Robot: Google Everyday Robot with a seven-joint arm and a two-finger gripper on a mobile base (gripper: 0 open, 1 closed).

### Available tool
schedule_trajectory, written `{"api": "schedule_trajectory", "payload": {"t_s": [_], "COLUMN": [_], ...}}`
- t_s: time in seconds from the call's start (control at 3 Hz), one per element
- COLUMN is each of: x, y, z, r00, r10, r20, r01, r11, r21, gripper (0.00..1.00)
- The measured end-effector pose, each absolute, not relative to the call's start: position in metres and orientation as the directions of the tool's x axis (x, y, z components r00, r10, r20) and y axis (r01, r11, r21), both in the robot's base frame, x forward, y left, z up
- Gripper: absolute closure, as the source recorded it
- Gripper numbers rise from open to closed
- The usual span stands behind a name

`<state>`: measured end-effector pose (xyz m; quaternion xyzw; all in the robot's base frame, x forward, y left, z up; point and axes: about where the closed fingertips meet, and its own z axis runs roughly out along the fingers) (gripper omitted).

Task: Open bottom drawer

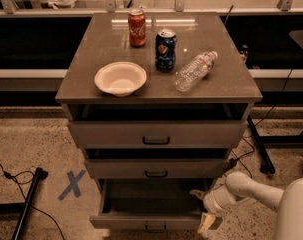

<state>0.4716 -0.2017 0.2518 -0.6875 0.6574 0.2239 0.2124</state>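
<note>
The bottom drawer [151,221] is the lowest of three grey drawers and stands pulled well out, its plain grey inside [151,199] showing. Its small black handle [155,229] sits at the frame's lower edge. The middle drawer [156,168] and the top drawer [156,134] stand slightly out above it. My gripper [203,209] is at the bottom drawer's right front corner, on a white arm [251,189] coming in from the lower right. One pale finger [207,222] hangs beside the drawer's front corner and another [197,194] is over its right wall.
On the cabinet top [91,84] stand a white bowl [120,78], a red can [137,28], a blue can [166,50] and a lying clear bottle [195,71]. A blue X [72,184] marks the floor on the left, by a black stand leg [28,204] and cables.
</note>
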Motion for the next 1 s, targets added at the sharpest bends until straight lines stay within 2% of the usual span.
{"api": "schedule_trajectory", "payload": {"t_s": [0.33, 0.67, 1.0], "x": [0.48, 0.498, 0.496], "y": [-0.208, -0.211, -0.209], "z": [0.252, 0.247, 0.246], "r00": [0.027, 0.006, 0.007], "r10": [-0.809, -0.807, -0.806], "r20": [-0.587, -0.59, -0.592], "r01": [-1.0, -0.999, -0.999], "r11": [-0.019, 0.022, 0.018], "r21": [-0.019, -0.041, -0.036], "gripper": [0.38, 0.69, 0.93]}}
